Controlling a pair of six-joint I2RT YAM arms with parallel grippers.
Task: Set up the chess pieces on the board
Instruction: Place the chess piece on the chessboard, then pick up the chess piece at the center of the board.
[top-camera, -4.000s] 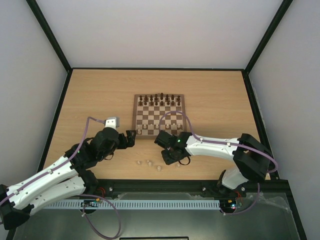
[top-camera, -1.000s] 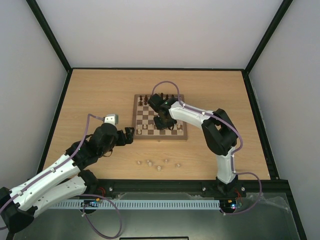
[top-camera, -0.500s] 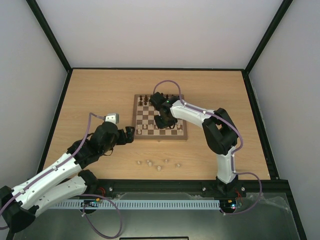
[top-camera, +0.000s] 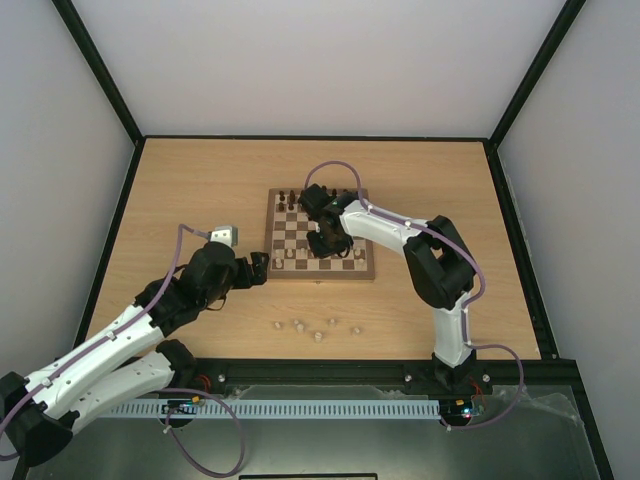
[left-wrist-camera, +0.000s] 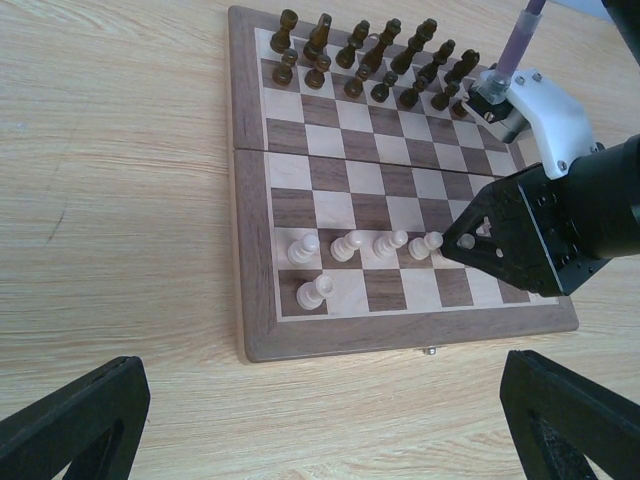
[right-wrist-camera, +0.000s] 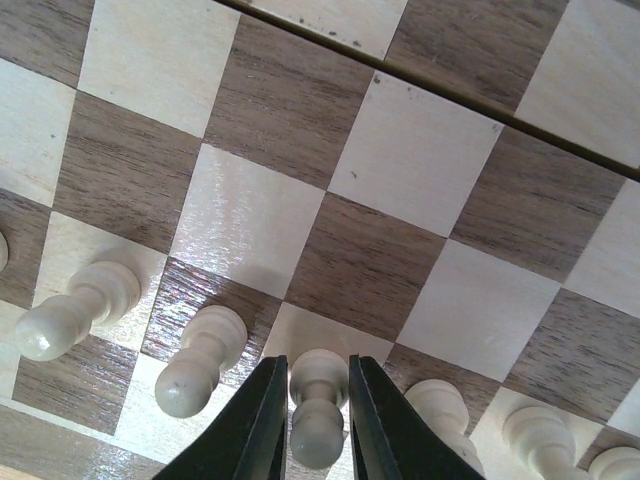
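Note:
The board (top-camera: 300, 232) lies mid-table. Dark pieces (top-camera: 320, 198) fill its far rows. Several cream pawns (left-wrist-camera: 348, 244) stand in a row near its front, and one more cream piece (left-wrist-camera: 313, 292) stands in the front-left corner square. My right gripper (top-camera: 322, 250) is low over that row, shut on a cream pawn (right-wrist-camera: 318, 410) that stands on a square of the board (right-wrist-camera: 360, 260) between neighbouring pawns (right-wrist-camera: 195, 365). My left gripper (top-camera: 258, 270) is open and empty, its fingers (left-wrist-camera: 75, 425) wide apart, above the table just off the board's near left corner.
Several loose cream pieces (top-camera: 317, 336) lie on the table in front of the board, between the two arm bases. The right arm (left-wrist-camera: 545, 110) reaches across the board's right half. Black frame rails (top-camera: 130, 130) and grey walls bound the table.
Four seconds ago my right gripper was at the loose pieces near the table's front; it has moved onto the board's cream pawn row. In the last second both arms barely shifted.

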